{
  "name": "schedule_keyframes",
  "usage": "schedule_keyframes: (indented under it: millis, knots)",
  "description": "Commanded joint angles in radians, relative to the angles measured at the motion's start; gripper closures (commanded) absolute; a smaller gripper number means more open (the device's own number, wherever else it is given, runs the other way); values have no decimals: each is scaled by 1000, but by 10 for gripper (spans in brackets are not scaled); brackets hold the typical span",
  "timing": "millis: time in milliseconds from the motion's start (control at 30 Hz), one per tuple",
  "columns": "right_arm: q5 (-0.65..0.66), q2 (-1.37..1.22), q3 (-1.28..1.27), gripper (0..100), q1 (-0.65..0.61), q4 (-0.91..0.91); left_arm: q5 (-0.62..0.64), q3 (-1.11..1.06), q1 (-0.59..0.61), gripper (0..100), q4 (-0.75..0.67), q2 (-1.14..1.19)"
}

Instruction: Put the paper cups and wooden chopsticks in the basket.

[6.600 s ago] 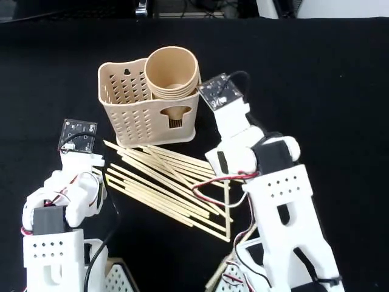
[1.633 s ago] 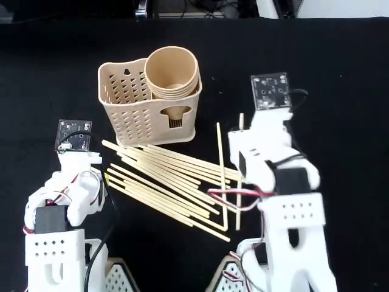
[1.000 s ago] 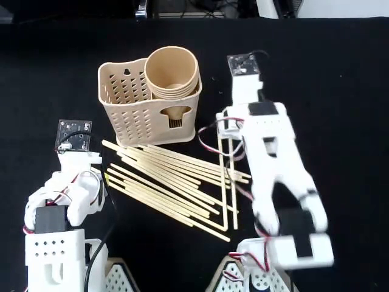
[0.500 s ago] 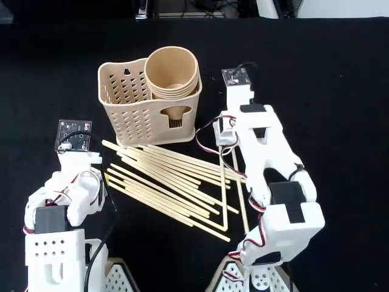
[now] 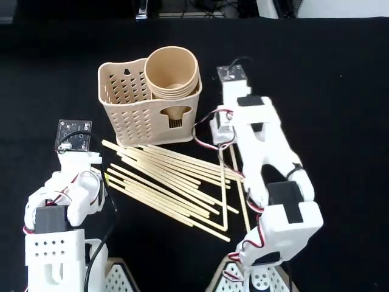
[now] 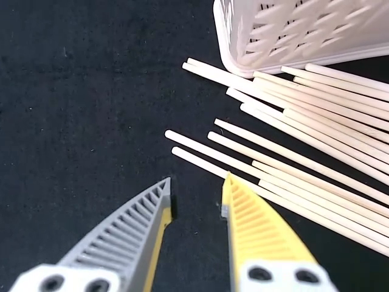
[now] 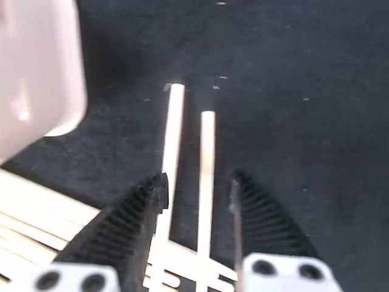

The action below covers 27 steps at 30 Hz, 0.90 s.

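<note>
Here, right gripper (image 7: 197, 182) spread, pointed down over two chopsticks (image 7: 207, 143), left gripper (image 6: 196, 191) spread above chopstick ends.

Even overhead light; black table (image 5: 334, 91) dim; basket (image 7: 36, 67) glares, right wrist view

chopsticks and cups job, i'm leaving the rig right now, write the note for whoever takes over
Left gripper: open, empty, above the ends of the chopstick pile on the table.
Right gripper: open, empty, low over two chopsticks beside the basket.
Done: paper cups stacked in the basket.
Left: the pile and those two; none visible in the basket.
</note>
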<state>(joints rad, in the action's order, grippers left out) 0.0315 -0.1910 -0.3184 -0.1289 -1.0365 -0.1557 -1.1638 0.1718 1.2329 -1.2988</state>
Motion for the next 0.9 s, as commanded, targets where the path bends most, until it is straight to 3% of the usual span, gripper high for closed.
schedule_keyframes:
  millis: [0,633,800,867]
  knots:
    - [-25,7,30,792,-38,2,8,15,1,848,-17,-11]
    - [-29,-67,-44,805,-12,123,8,15,2,848,-17,-11]
    - [-28,-67,-39,978,29,129,8,15,2,848,-17,-11]
    - [-26,-67,-38,975,41,129,8,15,2,848,-17,-11]
